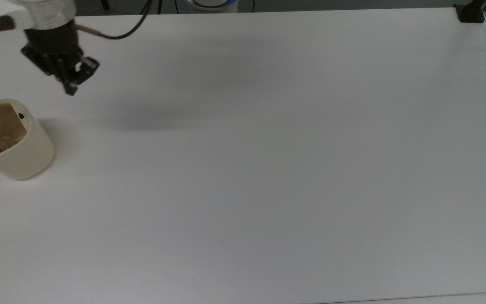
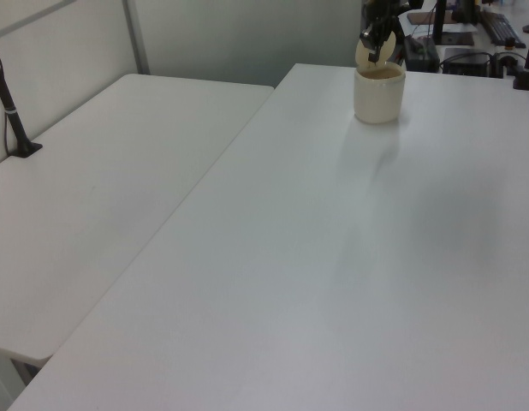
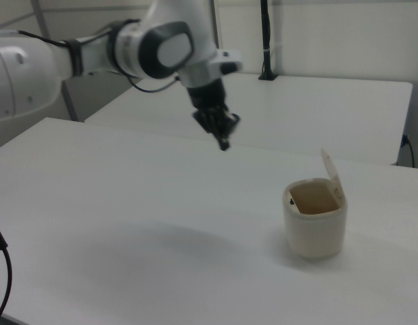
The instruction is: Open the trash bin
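Trash bin [image 3: 315, 227] open, gripper [image 3: 223, 141] apart, possibly closed

The trash bin [image 1: 19, 154] is a plain cream-beige with no pattern, its raised lid [image 3: 332, 175] the same pale cream, its inside a darker tan, and 1 small black button [image 1: 20, 115] sits on the inner wall. The gripper [image 1: 71, 90] is black, on an arm [image 3: 74, 57] of glossy white with dark grey joint parts, trailing a black cable [image 1: 127, 29]. The table [image 1: 268, 169] is a flat, unmarked white.
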